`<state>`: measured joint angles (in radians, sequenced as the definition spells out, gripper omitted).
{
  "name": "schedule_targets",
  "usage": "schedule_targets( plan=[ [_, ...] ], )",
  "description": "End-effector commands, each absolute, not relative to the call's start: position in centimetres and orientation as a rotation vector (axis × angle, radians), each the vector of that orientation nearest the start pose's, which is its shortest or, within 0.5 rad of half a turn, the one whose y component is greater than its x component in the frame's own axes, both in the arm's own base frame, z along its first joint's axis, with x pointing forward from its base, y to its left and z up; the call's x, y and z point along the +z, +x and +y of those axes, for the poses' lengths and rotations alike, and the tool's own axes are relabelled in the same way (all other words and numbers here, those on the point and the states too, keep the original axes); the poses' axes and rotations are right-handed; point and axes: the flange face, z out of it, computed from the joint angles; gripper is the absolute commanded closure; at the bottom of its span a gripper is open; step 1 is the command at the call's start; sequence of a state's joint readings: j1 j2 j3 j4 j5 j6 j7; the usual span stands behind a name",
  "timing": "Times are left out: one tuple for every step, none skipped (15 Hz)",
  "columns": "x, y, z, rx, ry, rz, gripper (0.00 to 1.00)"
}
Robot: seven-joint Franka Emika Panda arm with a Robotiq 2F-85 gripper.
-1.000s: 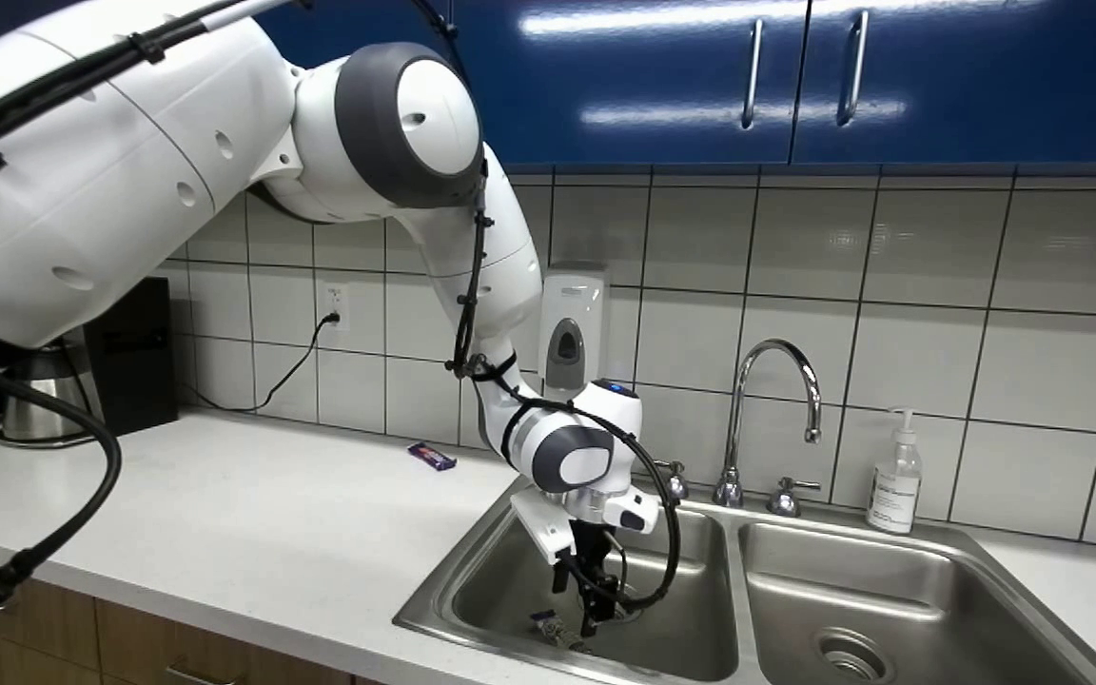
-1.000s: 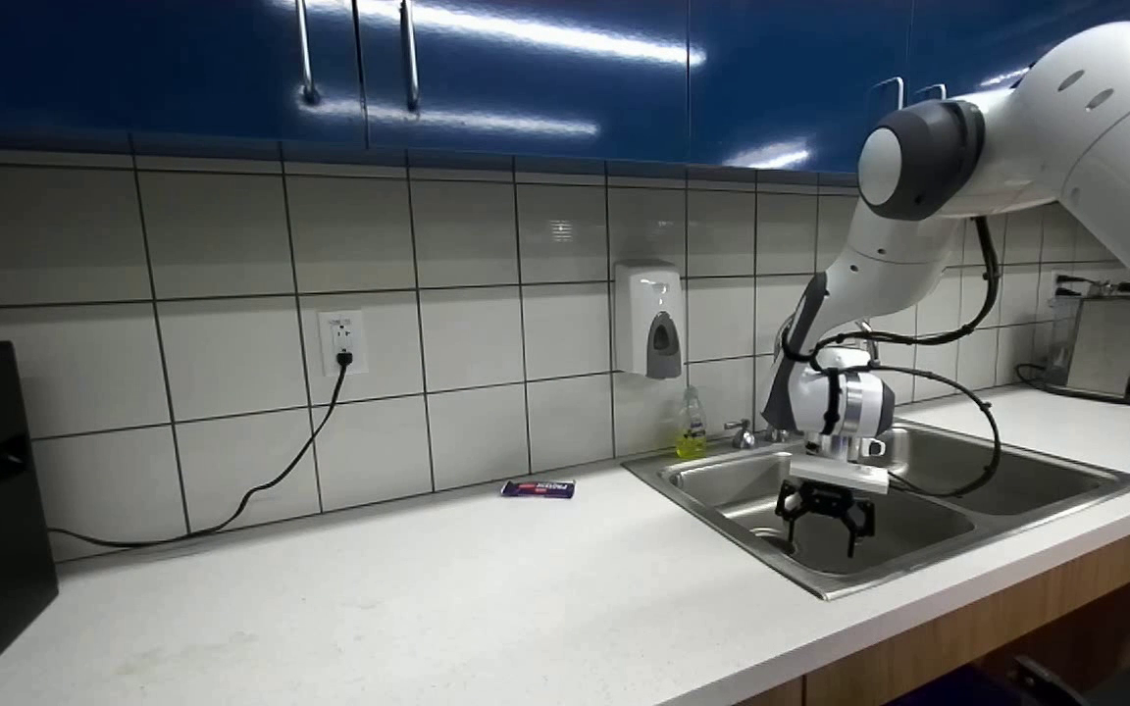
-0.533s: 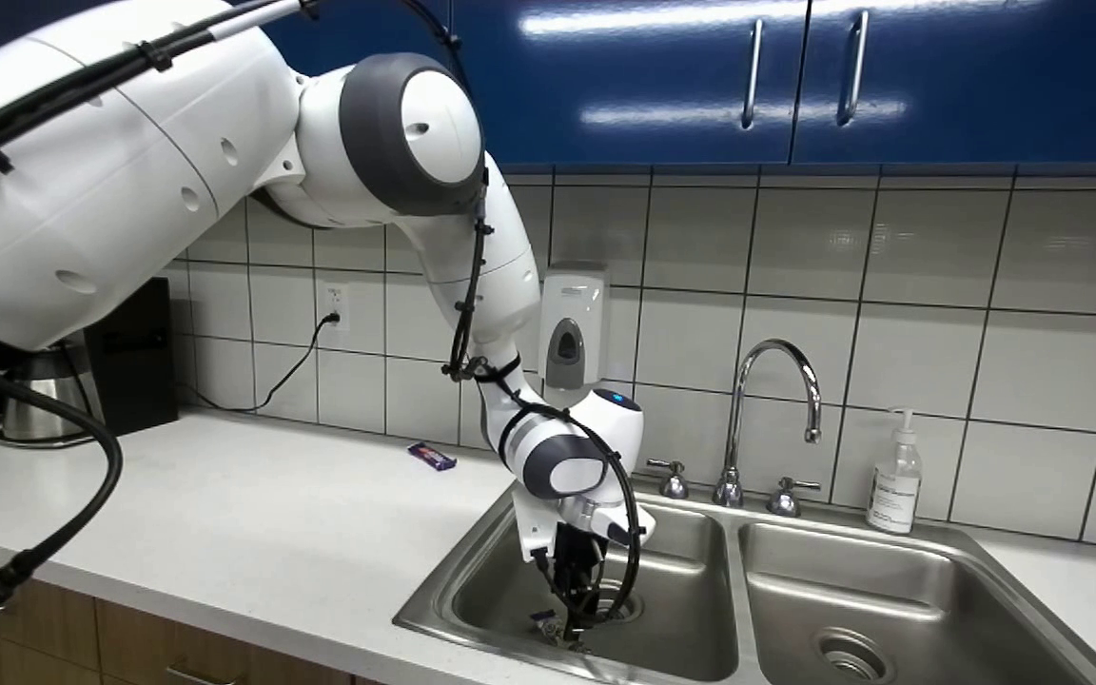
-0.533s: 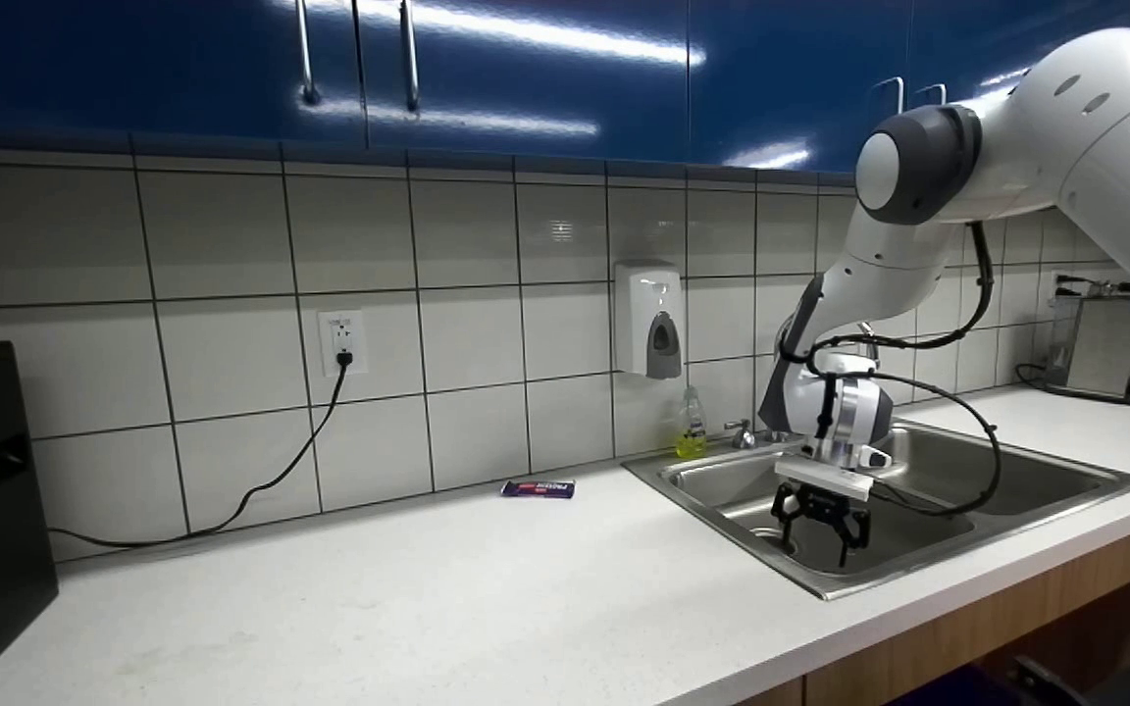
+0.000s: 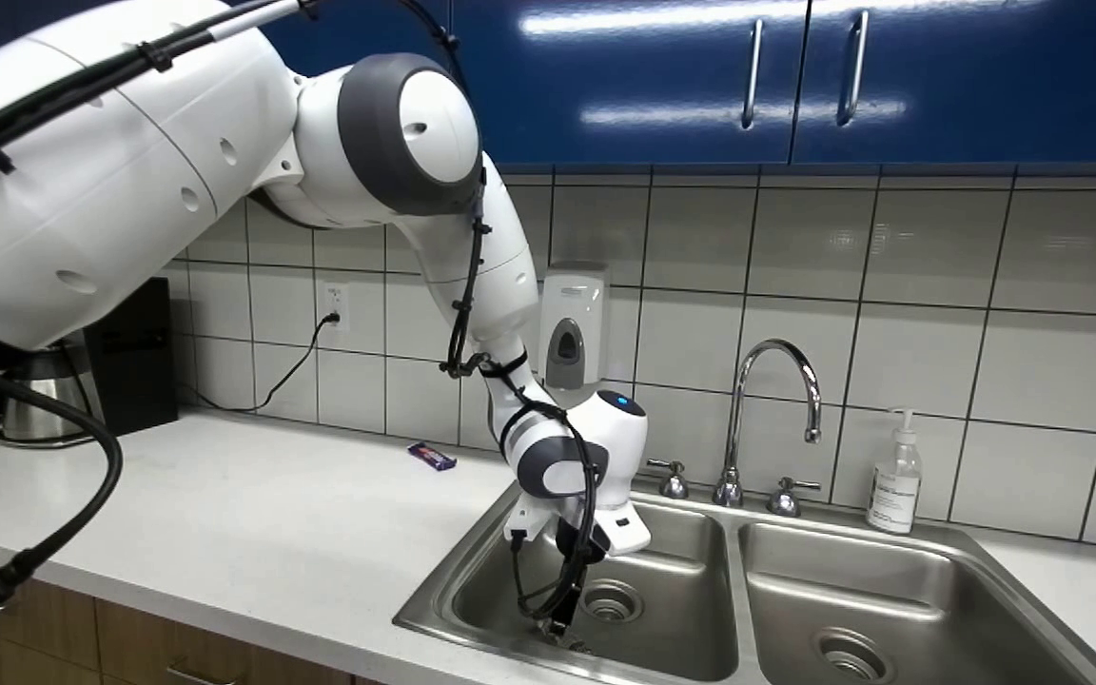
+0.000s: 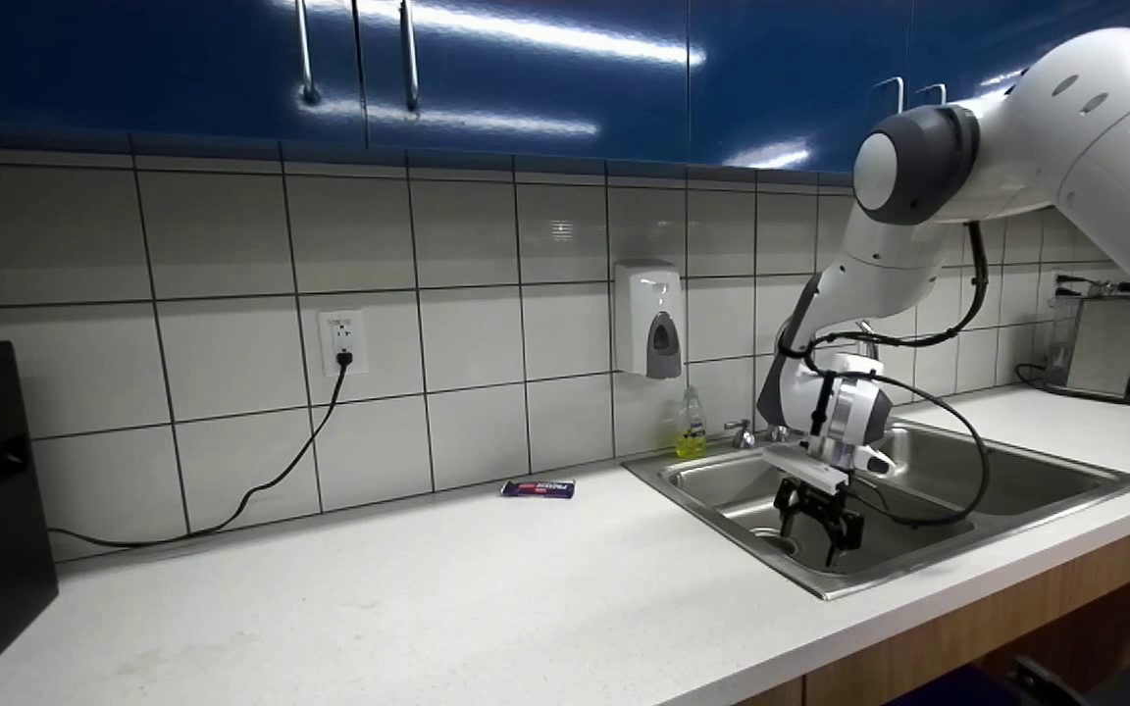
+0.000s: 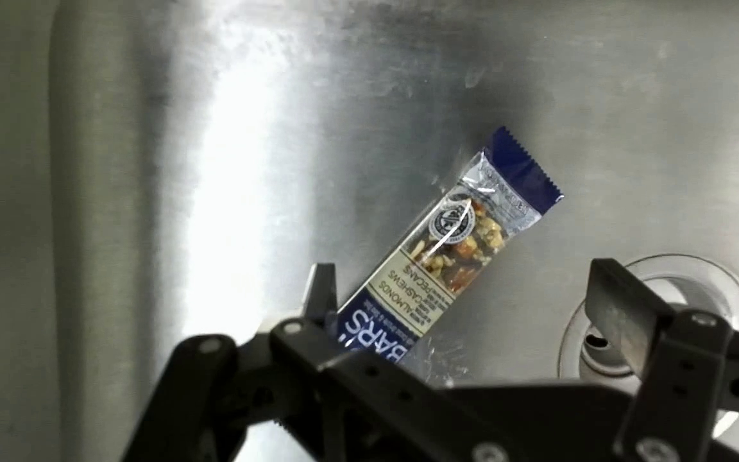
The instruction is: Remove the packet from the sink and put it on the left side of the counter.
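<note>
lying in the sink (image 7: 600,96), the packet (image 7: 441,256) shows between the fingers (image 7: 623,311) of the wide-spread pincer (image 7: 472,300).

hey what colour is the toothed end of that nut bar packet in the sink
Dark blue; the packet's toothed end shows best in the wrist view.

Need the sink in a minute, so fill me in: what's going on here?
A robot arm holds its open gripper low in the sink, over a nut-bar packet lying on the bottom. The packet is not gripped yet. A purple-wrapped bar lies on the counter. Next, the arm will probably grasp the packet and move it to the counter.
</note>
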<state>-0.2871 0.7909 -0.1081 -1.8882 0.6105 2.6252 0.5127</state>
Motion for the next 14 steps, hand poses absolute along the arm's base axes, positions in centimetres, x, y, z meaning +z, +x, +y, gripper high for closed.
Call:
schedule_targets(
  plan=[
    [8.0,55.6,-25.0,0.079,-2.061,2.078,0.00],
    [7.9,55.5,-25.2,0.085,-2.027,2.113,0.00],
    [7.7,55.4,-25.4,0.100,-1.994,2.154,0.00],
    [7.6,55.3,-25.7,0.105,-1.966,2.186,0.00],
    [7.4,55.1,-25.9,0.112,-1.942,2.214,0.00],
    [7.1,54.9,-26.0,0.124,-1.921,2.245,0.00],
    [6.8,54.8,-26.2,0.132,-1.899,2.270,0.00],
    [6.5,54.7,-26.2,0.144,-1.881,2.292,0.00],
    [6.2,54.6,-26.2,0.152,-1.863,2.311,0.00],
    [5.9,54.5,-26.2,0.161,-1.844,2.326,0.00],
    [5.7,54.5,-26.2,0.167,-1.836,2.332,0.00],
    [5.5,54.5,-26.2,0.169,-1.828,2.341,0.00],
    [5.3,54.5,-26.1,0.170,-1.821,2.349,0.00],
    [5.2,54.6,-26.2,0.167,-1.816,2.356,0.00]
  ],
)
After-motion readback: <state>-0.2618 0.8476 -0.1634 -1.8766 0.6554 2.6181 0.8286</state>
